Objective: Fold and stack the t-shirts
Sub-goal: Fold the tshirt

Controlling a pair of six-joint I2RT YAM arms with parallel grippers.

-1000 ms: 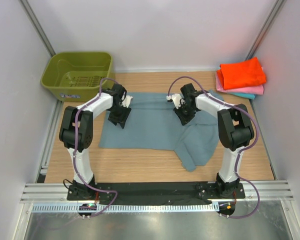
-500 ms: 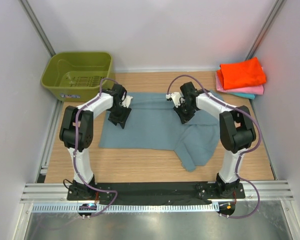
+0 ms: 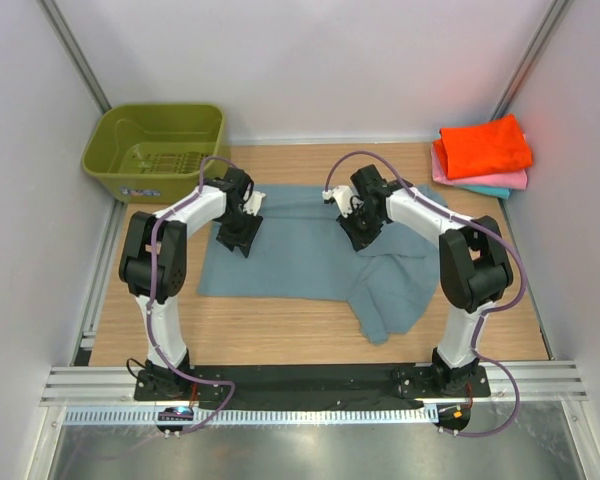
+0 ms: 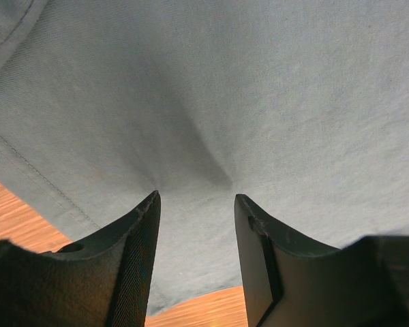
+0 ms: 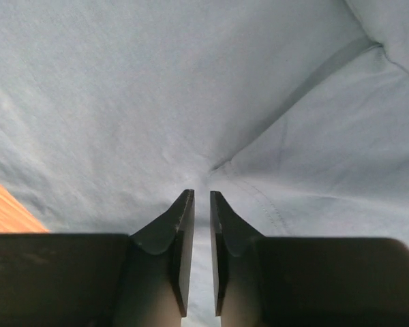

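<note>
While the large blue-grey t-shirt point(image 3: 300, 262) is lying spread across the middle of the wooden table point(image 3: 280, 335), both arms are reaching down onto its far half. The cloth is lying mostly flat on the left, but its right side is bunching into a loose, rumpled flap that is trailing toward the near edge. The left gripper point(image 4: 194, 197) is pressing on the shirt near its left edge with its jaws standing apart, a shallow dent and crease in the fabric forming between the tips, and a stitched hem is running beside it over bare wood. The right gripper point(image 5: 201, 193) is narrowing to a thin slit and pinching a small pucker of the shirt, with wrinkles and a seam line converging on its tips. At the far right corner, the folded orange t-shirt point(image 3: 485, 145) is sitting on the pink t-shirt point(image 3: 477, 180) and the teal t-shirt point(image 3: 496, 191). An olive-green basket point(image 3: 100, 152) is standing at the far left.
</note>
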